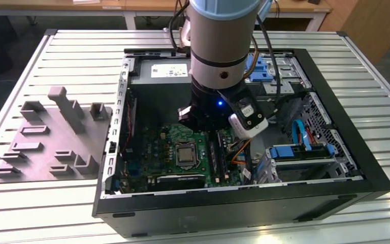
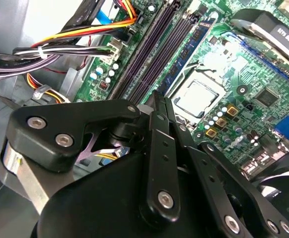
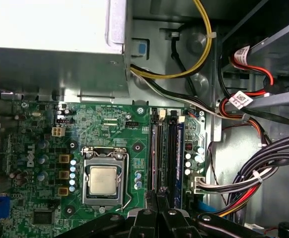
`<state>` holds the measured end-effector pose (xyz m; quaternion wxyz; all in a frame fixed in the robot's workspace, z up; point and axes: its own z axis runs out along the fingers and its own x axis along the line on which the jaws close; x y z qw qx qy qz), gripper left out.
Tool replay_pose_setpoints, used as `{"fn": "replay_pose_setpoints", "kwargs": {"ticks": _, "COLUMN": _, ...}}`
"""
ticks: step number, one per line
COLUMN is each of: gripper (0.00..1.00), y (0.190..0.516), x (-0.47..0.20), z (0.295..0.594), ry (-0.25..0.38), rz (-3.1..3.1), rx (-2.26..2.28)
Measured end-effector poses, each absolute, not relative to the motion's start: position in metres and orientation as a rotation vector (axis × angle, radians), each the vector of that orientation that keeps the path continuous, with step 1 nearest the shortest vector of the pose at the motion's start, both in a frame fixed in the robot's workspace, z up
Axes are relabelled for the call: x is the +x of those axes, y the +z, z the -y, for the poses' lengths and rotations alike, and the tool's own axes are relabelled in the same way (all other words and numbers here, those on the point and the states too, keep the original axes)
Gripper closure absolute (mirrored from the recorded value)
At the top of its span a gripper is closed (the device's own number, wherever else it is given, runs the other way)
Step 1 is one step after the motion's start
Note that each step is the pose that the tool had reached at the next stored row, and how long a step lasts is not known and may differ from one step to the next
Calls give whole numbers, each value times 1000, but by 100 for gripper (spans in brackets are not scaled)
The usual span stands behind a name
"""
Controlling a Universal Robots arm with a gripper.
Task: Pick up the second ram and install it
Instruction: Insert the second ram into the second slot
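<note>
tool (image 2: 159,99): clenched, its two fingers drawn together, low inside the open computer case (image 1: 365,175) over the memory slots; i cannot tell whether they pinch anything.
second ram (image 2: 190,52): by my reading, the dark blue stick standing on edge in the slot nearest the processor (image 3: 103,181). in the second wrist view it runs straight out from the tool's tips. i cannot tell whether it is fully seated.
beside the tool: the processor on one side of the slots, bundled cables (image 3: 244,183) on the other.
well away from the tool: the grey holder tray (image 1: 42,163), outside the case on the surface (image 1: 46,216).
weight and stiffness: probably very light, thin and rigid, but likely to crack if bent or twisted.
slip: the flat faces look smooth, so a narrow pinch could slide.
where to hold: the long top edge near mid-length, kept square to the slot and clear of the contact edge.
</note>
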<state>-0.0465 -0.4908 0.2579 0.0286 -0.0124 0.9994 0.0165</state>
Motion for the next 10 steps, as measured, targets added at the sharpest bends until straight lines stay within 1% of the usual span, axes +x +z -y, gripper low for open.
{"fn": "replay_pose_setpoints", "kwargs": {"ticks": 10, "gripper": 89, "y": 251, "x": -40, "z": 491, "ry": 51, "rz": -3087, "rx": -38}}
